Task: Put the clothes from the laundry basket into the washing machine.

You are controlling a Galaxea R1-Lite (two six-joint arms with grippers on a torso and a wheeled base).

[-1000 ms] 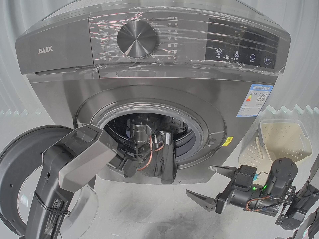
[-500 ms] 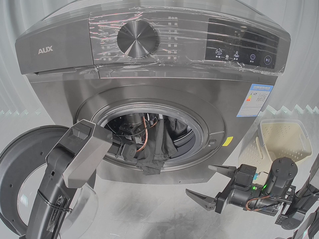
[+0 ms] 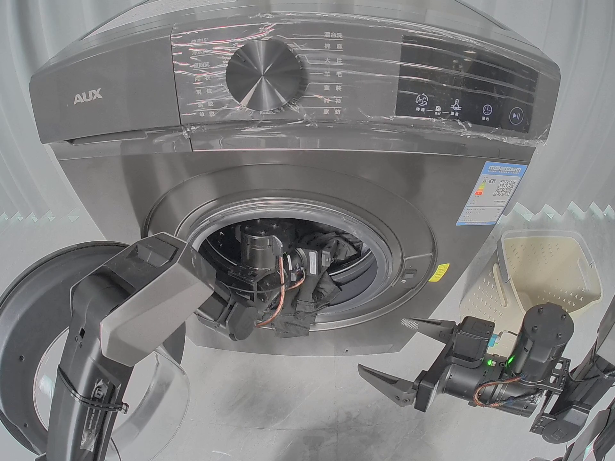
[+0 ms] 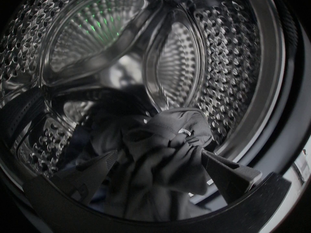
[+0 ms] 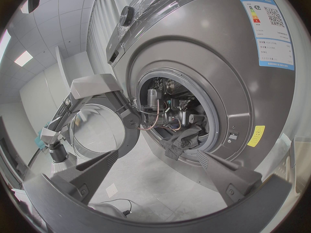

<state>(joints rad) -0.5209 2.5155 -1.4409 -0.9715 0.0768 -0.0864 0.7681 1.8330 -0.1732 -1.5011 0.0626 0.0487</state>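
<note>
Left gripper [image 4: 158,152] is sitting wide open inside the drum [image 4: 233,49], gripping nothing, though the dark garment [image 4: 168,130] might be snagging one fingertip [image 4: 209,157], hard to say. It's flopping over the door rim [image 3: 375,302]; soft, light stuff, so I'd be pinching the bunched fold. Right gripper [image 3: 382,346] is hanging open, empty, near the laundry basket [image 3: 551,270].

left end effector [image 4: 158,152] inside drum [image 4: 233,49]
jaws spread wide, dark garment [image 4: 168,130] bunched between, touching one fingertip, at drum's front rim
</note>
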